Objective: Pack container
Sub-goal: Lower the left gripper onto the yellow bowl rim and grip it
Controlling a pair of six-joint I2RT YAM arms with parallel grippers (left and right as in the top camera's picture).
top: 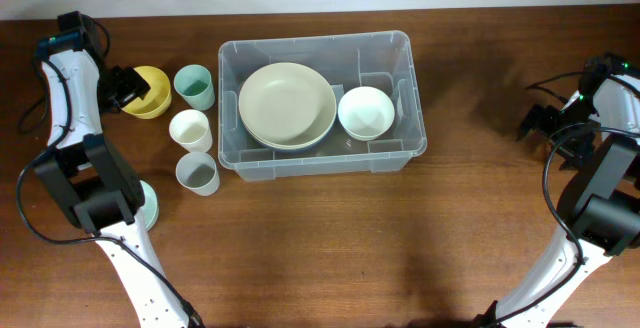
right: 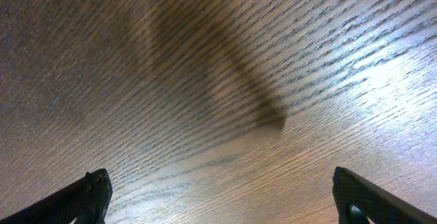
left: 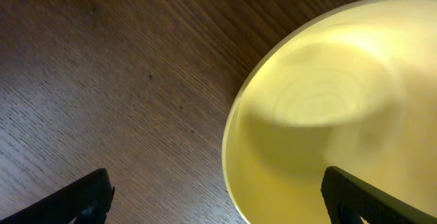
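Observation:
The clear plastic container sits at the table's middle back. It holds a large cream plate and a white bowl. A yellow bowl stands left of it; it fills the right of the left wrist view. My left gripper is open, its fingers straddling the yellow bowl's left rim, one finger over the bowl and one over the table. My right gripper is open and empty over bare wood at the far right.
Three cups stand between the yellow bowl and the container: a teal one, a white one and a grey one. A pale green dish peeks from behind the left arm.

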